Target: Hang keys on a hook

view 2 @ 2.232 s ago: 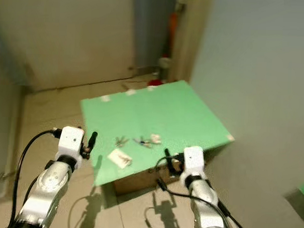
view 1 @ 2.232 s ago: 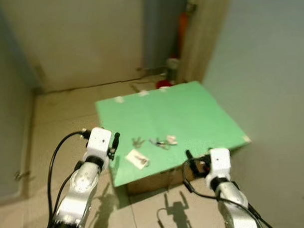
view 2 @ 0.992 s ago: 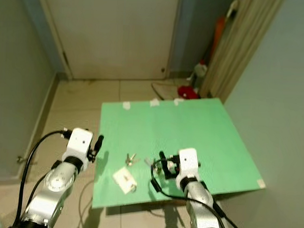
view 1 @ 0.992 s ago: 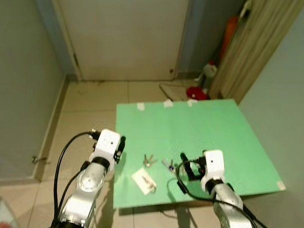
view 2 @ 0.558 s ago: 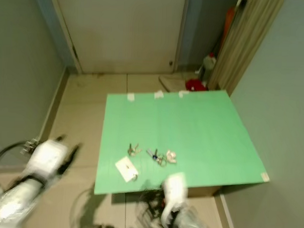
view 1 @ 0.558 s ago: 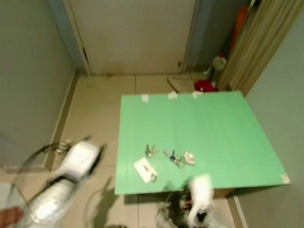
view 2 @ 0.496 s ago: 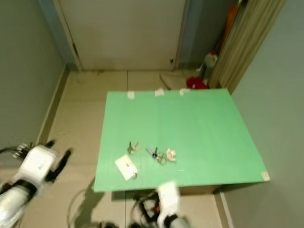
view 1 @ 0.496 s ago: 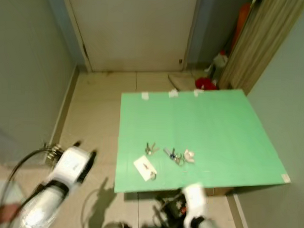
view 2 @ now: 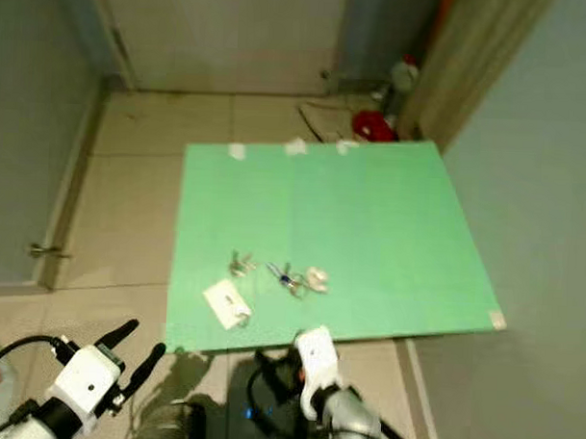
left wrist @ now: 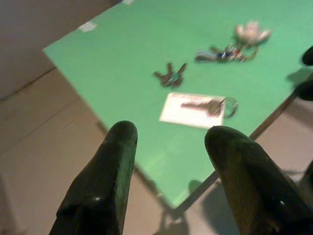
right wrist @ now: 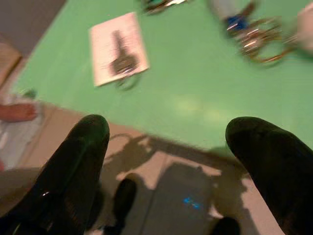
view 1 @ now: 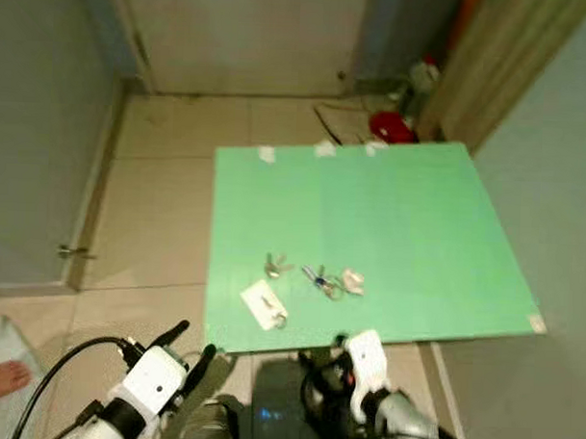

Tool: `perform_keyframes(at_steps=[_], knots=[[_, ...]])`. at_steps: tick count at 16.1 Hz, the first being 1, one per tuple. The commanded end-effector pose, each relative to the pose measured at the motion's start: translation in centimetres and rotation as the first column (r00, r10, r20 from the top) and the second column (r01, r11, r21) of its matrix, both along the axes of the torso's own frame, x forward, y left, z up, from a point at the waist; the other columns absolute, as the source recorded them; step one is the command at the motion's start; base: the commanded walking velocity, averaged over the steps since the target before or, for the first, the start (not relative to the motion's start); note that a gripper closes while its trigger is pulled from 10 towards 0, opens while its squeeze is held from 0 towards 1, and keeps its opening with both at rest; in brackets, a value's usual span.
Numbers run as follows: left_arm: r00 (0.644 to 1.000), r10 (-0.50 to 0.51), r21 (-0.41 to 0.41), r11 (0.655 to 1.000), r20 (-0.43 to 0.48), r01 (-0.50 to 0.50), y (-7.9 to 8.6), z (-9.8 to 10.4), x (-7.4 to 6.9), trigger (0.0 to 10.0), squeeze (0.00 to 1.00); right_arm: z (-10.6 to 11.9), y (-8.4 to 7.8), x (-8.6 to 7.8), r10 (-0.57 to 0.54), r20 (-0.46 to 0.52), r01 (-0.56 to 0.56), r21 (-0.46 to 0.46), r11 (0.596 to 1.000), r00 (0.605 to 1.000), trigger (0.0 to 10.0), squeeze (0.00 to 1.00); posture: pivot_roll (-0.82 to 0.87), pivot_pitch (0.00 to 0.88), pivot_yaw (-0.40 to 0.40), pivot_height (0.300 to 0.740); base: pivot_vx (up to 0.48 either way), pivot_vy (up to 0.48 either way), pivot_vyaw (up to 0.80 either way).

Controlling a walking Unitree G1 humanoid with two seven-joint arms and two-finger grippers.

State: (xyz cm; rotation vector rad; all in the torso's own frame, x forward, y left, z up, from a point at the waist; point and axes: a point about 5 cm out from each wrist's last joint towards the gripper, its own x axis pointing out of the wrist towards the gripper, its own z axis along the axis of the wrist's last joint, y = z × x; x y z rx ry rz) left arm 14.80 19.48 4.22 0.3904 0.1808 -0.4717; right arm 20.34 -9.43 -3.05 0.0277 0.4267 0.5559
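Three key bunches [view 1: 315, 277] lying on green table [view 1: 418, 233], beyond my right hand [right wrist: 171, 147]; both hands, left hand [left wrist: 168, 147] included, hanging spread, empty.

Silver arms, white wrists, black cables

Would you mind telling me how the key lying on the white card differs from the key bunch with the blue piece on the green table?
The key on the white card is a single key with one ring, while the key bunch with the blue piece has several rings and a pale fob. The card key lies nearest the table's front edge; the bunch sits farther in, toward the right. Both rest flat on the green table, untouched by either gripper.
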Motion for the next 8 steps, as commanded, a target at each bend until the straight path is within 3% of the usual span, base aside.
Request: perform_keyframes(at_steps=[1, 5, 8], knots=[[1.000, -0.014, -0.034, 0.999, -0.019, 0.014, -0.5, -0.3, -0.8, 10.0, 0.00, -0.2, 0.2, -0.2, -0.015, 0.000, 0.015, -0.003, 1.000, 1.000, 10.0, 0.00, 0.13, 0.295, -0.032, 0.740, 0.000, 0.000, 0.00], [0.999, -0.046, -0.099, 0.994, 0.008, 0.046, -2.0, 0.7, -0.5, 10.0, 0.00, 0.4, 2.3, 2.0, -0.127, -0.028, 0.129, 0.068, 0.989, 0.991, 10.0, 0.00, 0.14, 0.304, -0.016, 0.740, 0.000, 0.000, 0.00], [0.998, -0.062, -0.119, 0.991, 0.015, 0.063, -2.5, 1.1, -0.8, 10.0, 0.00, -0.1, 3.6, 1.8, -0.118, -0.064, 0.123, 0.065, 0.990, 0.991, 10.0, 0.00, 0.15, 0.316, -0.009, 0.740, 0.000, 0.000, 0.00]])
